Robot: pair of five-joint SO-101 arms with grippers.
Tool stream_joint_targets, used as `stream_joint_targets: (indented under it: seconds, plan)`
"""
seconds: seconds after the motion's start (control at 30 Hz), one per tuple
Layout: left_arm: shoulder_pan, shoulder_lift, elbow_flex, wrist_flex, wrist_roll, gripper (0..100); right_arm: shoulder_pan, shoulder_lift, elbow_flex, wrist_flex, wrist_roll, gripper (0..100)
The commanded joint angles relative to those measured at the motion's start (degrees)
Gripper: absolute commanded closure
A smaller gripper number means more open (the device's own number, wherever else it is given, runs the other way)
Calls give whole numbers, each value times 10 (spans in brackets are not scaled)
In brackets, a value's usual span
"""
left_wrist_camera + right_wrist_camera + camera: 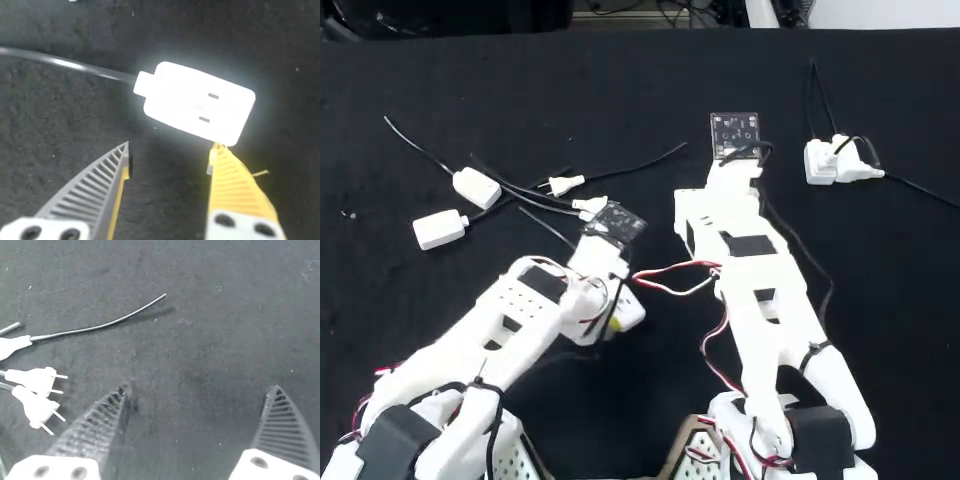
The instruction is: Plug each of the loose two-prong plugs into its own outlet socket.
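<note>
Two fingers on the left gripper [170, 150], spread apart and holding nothing. Yellow finger [230, 180] with its tip right at the edge of a white outlet socket [197, 102]; touching or only very near, cannot tell. Lying flat on the black table [45, 150], both slots facing up, a grey cord [65, 62] leaving its narrow end. Right gripper [200, 390] likewise with fingers far apart, empty, hanging over bare cloth. Near it, to one side, a first plug [35, 380] and a second plug [32, 407], close together, prongs bare. Just beyond them a thin loose cable [100, 326] with a cut end. In the high view, at the far left, a nearer socket [440, 228] and a farther socket [475, 187], near each other, each on a black cord. At the far right a third socket [820, 160] with a white plug [858, 172] seated in its side.
</note>
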Motion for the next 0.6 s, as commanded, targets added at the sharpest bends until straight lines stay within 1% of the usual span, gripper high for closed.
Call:
stream_joint_targets:
  seconds: [0.0,0.1,0.13,0.23,0.33,0.37,0.47,0.5,0.57]
  plan:
    - [-63,-11,-25,-4,11,744,13,-24,-1,3,-4,620]
    - [-121,-11,-47,-4,17,744,13,-24,-1,3,-4,620]
    - [-137,-11,-55,-5,32,742,13,-24,-1,3,-4,620]
    - [-168,-11,-75,-10,109,740,12,-24,-1,3,-4,620]
    - [-176,-4,-95,-11,216,739,12,-24,-1,3,-4,620]
    - [-176,-3,-95,-23,253,739,12,-24,-1,3,-4,620]
    - [-180,-3,-62,-98,352,739,12,-24,-1,3,-4,620]
    - [-180,-3,-42,-132,373,739,12,-24,-1,3,-4,620]
    - [-177,-3,0,-203,388,739,12,-24,0,3,-4,620]
